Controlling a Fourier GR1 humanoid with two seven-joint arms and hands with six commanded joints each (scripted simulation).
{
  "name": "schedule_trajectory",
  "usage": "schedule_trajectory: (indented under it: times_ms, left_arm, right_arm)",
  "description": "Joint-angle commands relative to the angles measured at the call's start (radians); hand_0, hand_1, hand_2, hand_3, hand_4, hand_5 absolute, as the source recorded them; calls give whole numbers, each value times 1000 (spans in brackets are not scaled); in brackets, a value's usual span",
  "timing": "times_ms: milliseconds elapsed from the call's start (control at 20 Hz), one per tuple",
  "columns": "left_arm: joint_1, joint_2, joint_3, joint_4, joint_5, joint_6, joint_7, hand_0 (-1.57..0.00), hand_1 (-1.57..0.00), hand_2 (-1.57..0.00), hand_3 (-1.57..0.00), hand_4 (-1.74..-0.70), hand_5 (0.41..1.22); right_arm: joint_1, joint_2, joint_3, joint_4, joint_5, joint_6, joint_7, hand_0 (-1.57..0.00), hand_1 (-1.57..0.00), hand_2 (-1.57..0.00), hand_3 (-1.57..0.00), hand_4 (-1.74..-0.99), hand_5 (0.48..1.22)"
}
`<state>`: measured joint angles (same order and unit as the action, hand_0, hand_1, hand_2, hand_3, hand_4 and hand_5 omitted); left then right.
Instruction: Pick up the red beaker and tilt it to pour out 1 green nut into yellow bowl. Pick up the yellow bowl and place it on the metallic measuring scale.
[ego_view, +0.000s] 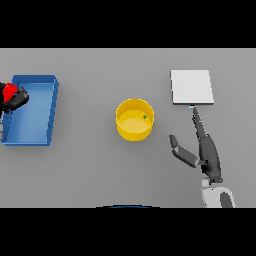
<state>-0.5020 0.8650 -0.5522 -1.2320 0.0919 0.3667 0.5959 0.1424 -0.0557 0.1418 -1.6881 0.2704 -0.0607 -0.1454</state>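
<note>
The yellow bowl (134, 119) stands upright at the table's middle with a small green nut (145, 117) inside it. To its right lies the metallic measuring scale (192, 87), a flat pale square. My right hand (207, 152) is open in front of the scale, fingers straight and pointing up toward the scale's near edge, thumb spread toward the bowl, touching neither. At the far left edge my left hand (15, 99) is shut on the red beaker (9, 91), held over the left rim of the blue bin; only part of the beaker shows.
A blue rectangular bin (50, 112) sits at the far left of the grey table.
</note>
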Motion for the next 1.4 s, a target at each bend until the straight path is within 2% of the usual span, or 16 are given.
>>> schedule_trajectory:
  times_ms: [0, 50, 150, 200, 300, 350, 400, 500, 650, 700, 750, 800, 850, 1000, 1200, 1350]
  left_arm:
    - [3, 23, 4, -16, 28, -50, 12, -1166, -944, -959, -903, -1120, 778]
    - [-3, 25, -5, -17, 41, -86, 14, -932, -755, -767, -722, -1034, 758]
    - [2, 56, -11, -44, 63, -131, 13, -596, -483, -490, -462, -916, 723]
    - [-2, 57, -10, -42, 69, -145, 11, -477, -386, -392, -369, -878, 710]
    - [-2, 52, -2, -30, 90, -163, -1, -305, -247, -251, -236, -831, 688]
    - [-3, 56, 2, -30, 95, -171, -6, -244, -197, -200, -189, -815, 684]
    - [-6, 57, 4, -29, 92, -168, -18, -195, -158, -160, -151, -802, 679]
    - [-6, 45, 10, -30, 94, -148, -32, -124, -100, -102, -96, -791, 674]
    - [-5, 38, 30, -24, 104, -130, -77, -63, -51, -52, -49, -785, 674]
    - [-4, 36, 34, -30, 105, -122, -87, -50, -41, -41, -39, -786, 671]
    - [-3, 37, 32, -15, 97, -121, -99, -40, -32, -33, -31, -781, 674]
    - [-13, 31, 35, -10, 98, -118, -94, -32, -26, -26, -24, -780, 679]
    - [-21, 20, 27, -8, 93, -117, -87, -25, -20, -21, -19, -776, 685]
    - [-6, 18, 23, -18, 96, -111, -85, -12, -10, -10, -9, -786, 704]
    - [-7, 26, 27, -26, 103, -116, -91, -5, -3, -4, -3, -795, 709]
    - [-9, 20, 20, -17, 101, -120, -82, -2, -1, -1, -1, -793, 712]
  right_arm:
    - [12, 3, 9, -10, 10, -3, -16, 1, 1, 1, 1, -1187, 664]
    - [-2, 11, 15, -9, 18, -8, 1, 1, 1, 1, 1, -1185, 665]
    - [-3, 0, 9, -13, 17, -6, 15, 1, 1, 1, 1, -1182, 667]
    - [13, -3, 12, -28, 18, -4, 9, 1, 1, 1, 1, -1184, 667]
    - [-1, 4, 13, -4, 17, -1, 16, 1, 1, 1, 1, -1189, 666]
    - [15, 2, 17, -15, 24, -5, -3, 1, 1, 1, 1, -1187, 666]
    - [9, 4, 15, -16, 20, -4, 19, 1, 1, 1, 1, -1188, 668]
    - [2, 10, 21, -9, 31, -9, 33, 1, 1, 1, 1, -1193, 660]
    - [5, -14, 29, -23, 80, -23, 44, 1, 1, 1, 1, -1203, 660]
    - [-4, -18, 38, -25, 90, -14, 64, 1, 1, 1, 1, -1198, 662]
    - [-17, -26, 49, -23, 83, 14, 49, 1, 1, 1, 1, -1175, 677]
    - [-39, -41, 53, -19, 80, 37, 41, 1, 1, 1, 1, -1162, 694]
    - [-66, -61, 64, -13, 92, 60, 37, 1, 1, 1, 1, -1180, 708]
    - [-150, -128, 88, -4, 143, 119, 76, 1, 1, 1, 1, -1234, 707]
    - [-273, -218, 166, 29, 287, 191, 135, 1, 1, 1, 1, -1282, 677]
    - [-370, -289, 235, 68, 389, 252, 115, 1, 1, 1, 1, -1276, 668]
